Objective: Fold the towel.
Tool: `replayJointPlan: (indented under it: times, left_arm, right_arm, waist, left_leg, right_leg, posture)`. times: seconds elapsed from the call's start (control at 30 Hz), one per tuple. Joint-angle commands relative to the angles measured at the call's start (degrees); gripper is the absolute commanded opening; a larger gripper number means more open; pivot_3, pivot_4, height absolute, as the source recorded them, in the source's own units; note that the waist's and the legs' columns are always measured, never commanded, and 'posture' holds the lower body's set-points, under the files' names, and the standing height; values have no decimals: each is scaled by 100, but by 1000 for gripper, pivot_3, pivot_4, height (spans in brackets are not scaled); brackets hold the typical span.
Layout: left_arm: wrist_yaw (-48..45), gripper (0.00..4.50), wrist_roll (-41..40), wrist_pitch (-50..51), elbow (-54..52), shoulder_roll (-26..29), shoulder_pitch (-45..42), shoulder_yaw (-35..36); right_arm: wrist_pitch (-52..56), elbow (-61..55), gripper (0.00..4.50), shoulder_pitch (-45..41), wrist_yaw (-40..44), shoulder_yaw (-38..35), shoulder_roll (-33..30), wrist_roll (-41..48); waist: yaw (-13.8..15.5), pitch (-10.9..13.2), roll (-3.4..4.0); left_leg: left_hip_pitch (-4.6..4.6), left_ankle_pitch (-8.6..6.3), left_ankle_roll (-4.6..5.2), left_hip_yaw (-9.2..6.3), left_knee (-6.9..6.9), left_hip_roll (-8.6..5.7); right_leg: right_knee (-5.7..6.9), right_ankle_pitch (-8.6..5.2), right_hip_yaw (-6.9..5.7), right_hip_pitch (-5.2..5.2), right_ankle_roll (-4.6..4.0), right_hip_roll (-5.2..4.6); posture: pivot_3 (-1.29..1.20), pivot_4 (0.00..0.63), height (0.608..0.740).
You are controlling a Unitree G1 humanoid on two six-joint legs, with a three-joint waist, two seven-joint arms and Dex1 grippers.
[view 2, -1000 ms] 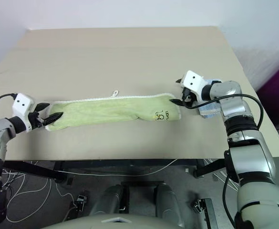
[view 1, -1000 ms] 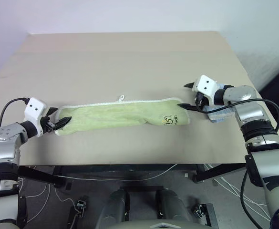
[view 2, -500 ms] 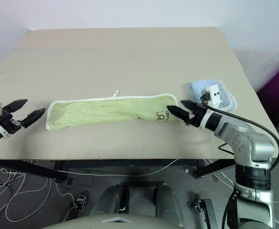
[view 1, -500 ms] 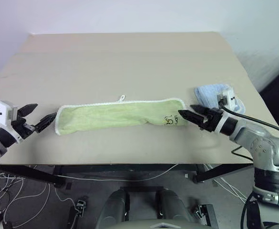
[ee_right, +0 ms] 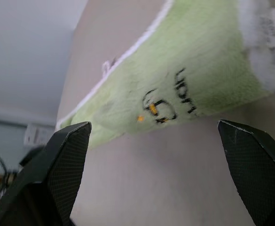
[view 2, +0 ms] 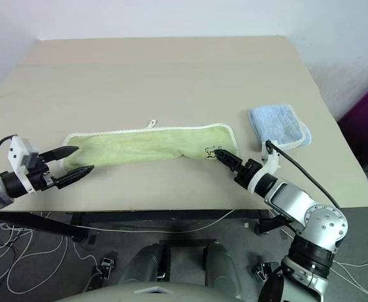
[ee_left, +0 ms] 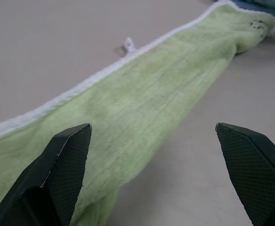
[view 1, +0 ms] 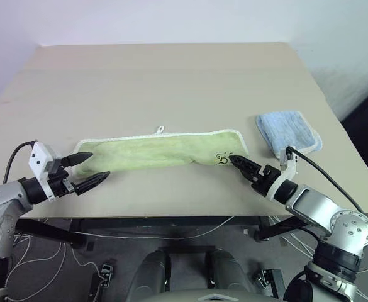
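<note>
Right gripper (view 1: 238, 163) pulled back off the small light blue cloth (view 1: 289, 131), now uncovered behind it. It now points at the near right corner of the long yellow-green terry towel (view 1: 158, 150). Left gripper (view 1: 89, 167) swung back in at the towel's left end.

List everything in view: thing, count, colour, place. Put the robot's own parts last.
towel: one, light yellow-green with white stitched edging, a small white loop and dark embroidered marks near its right end; lying as a long strip across the near middle of the table.
blue cloth: one, light blue, folded, on the table just right of the towel's right end.
table: one, beige, under both cloths.
cables: several, white and black, on the floor under the table's near edge.
left claw: one, black fingers, open, at the towel's left end.
right claw: one, black fingers, open, at the towel's right end.
</note>
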Motion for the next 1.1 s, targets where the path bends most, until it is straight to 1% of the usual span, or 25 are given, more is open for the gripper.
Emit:
replayJointPlan:
  times: [0.03,0.2,0.37,0.47,0.5,0.77,0.8,0.83,0.87,0.97,1.1]
  left_arm:
    - [-85,4431,-147,75,-392,-69,22,-157]
    - [-185,4431,-182,129,-653,-165,110,-401]
    - [-233,4431,-185,142,-787,-204,170,-533]
    - [-225,4474,-140,119,-777,-227,157,-575]
    - [-225,4474,-132,109,-770,-233,150,-583]
    - [-222,4474,-87,10,-662,-267,100,-648]
    - [-218,4474,-84,4,-645,-271,86,-657]
    - [-211,4474,-75,-13,-633,-282,83,-664]
    - [-205,4474,-59,-31,-602,-293,66,-677]
    - [-200,4474,-5,-84,-499,-326,12,-721]
    - [-215,4474,66,-163,-393,-367,-38,-787]
  right_arm:
    - [-537,239,4500,-172,-708,23,91,536]
    - [-1106,515,4500,-238,-1371,301,169,633]
    - [-1592,543,4500,-192,-1637,530,264,733]
    - [-1871,506,3945,-189,-1680,631,317,783]
    - [-1951,499,3645,-195,-1690,656,321,782]
    - [-2408,514,902,-263,-1820,760,163,826]
    - [-2455,525,473,-276,-1832,757,144,843]
    - [-2498,514,151,-282,-1837,738,84,852]
    - [-2530,513,71,-298,-1826,718,12,832]
    - [-2604,539,71,-324,-1798,654,-215,841]
    - [-2536,650,71,-375,-1502,538,-794,812]
  waist:
    - [8,0,0]
    - [-11,-2,-1]
    - [-15,-6,-7]
    - [-14,-6,-6]
    - [-14,-6,-6]
    - [-8,-4,-3]
    - [-7,-4,-3]
    - [-9,-5,-3]
    - [-1,-5,-3]
    - [11,-2,1]
    - [11,-1,2]
  left_leg:
    - [0,0,0,0,1,0]
    - [5,0,1,0,2,4]
    - [17,0,1,0,3,7]
    - [23,0,1,0,3,9]
    - [22,0,1,0,3,9]
    - [20,0,1,1,4,8]
    - [20,0,2,1,4,8]
    - [20,0,2,1,4,8]
    - [21,0,2,1,4,8]
    - [19,-1,3,1,5,5]
    - [18,-1,3,0,4,6]
  right_leg:
    - [0,0,-1,1,0,0]
    - [0,0,0,6,0,12]
    - [-2,0,0,20,0,18]
    - [-2,0,0,25,0,20]
    - [-2,0,0,25,0,20]
    - [-2,0,0,24,1,23]
    - [-3,0,0,24,1,23]
    - [-2,0,0,24,1,23]
    - [-2,0,0,24,1,23]
    - [-6,0,0,25,1,23]
    - [-6,0,0,24,1,24]
  posture:
    - [0,150,740]
    - [0,150,740]
    - [0,150,740]
    - [0,150,740]
    - [0,150,740]
    - [0,150,740]
    - [0,150,740]
    - [0,150,740]
    - [0,150,740]
    - [0,150,740]
    - [0,150,740]
